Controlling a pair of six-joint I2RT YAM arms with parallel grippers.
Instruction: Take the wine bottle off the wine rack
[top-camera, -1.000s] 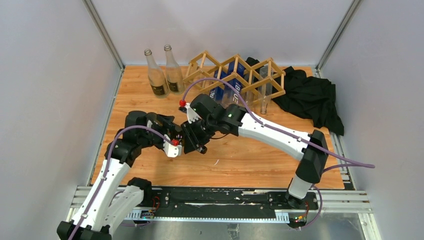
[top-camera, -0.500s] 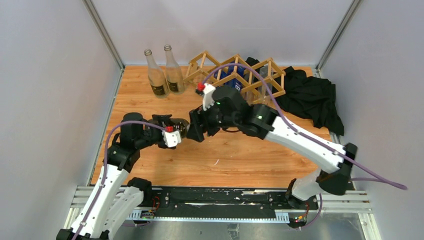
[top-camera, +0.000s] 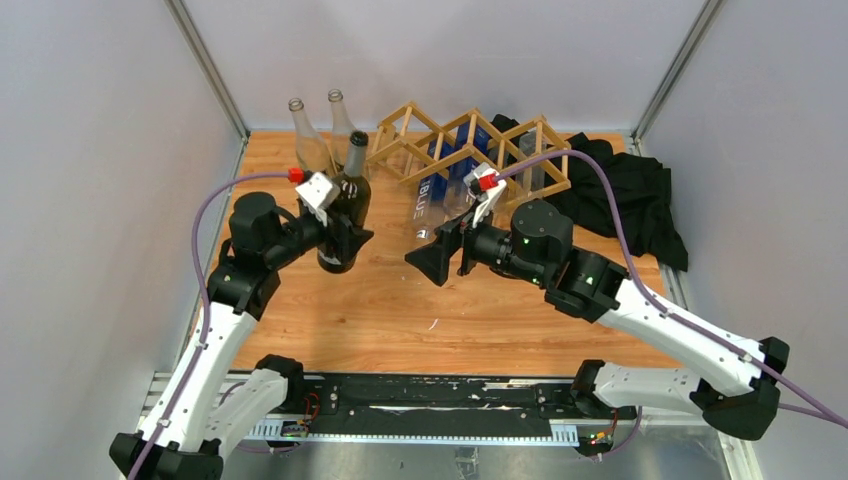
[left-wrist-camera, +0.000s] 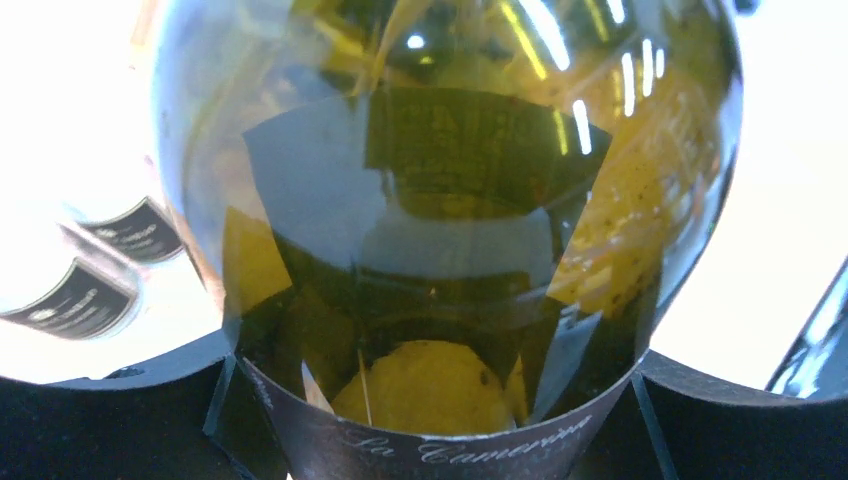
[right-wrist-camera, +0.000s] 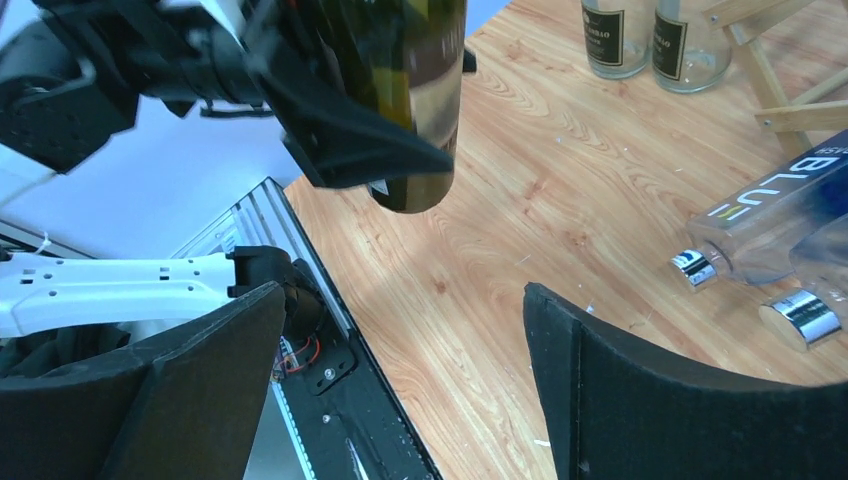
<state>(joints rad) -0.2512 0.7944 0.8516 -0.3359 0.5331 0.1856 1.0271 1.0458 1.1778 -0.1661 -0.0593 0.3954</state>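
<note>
A dark green wine bottle (top-camera: 352, 188) stands upright, off the wine rack (top-camera: 472, 148), with my left gripper (top-camera: 345, 232) shut round its body. In the left wrist view the wine bottle (left-wrist-camera: 440, 200) fills the frame between the two black fingers (left-wrist-camera: 110, 420). Its base (right-wrist-camera: 415, 190) looks raised well above the wood. My right gripper (top-camera: 440, 256) is open and holds nothing, a short way right of the bottle. In the right wrist view the right gripper (right-wrist-camera: 400, 400) shows only bare table between its fingers.
Two clear bottles (top-camera: 300, 140) stand at the back left behind the held bottle. Clear bottles with white lettering (top-camera: 432, 200) on blue lie in the rack's lower openings, caps (right-wrist-camera: 797, 320) toward me. A black cloth (top-camera: 620, 195) lies at the back right.
My right gripper opened, let go of the wine bottle and drew back to the right. The left arm swung the bottle upright and carried it toward the back.
</note>
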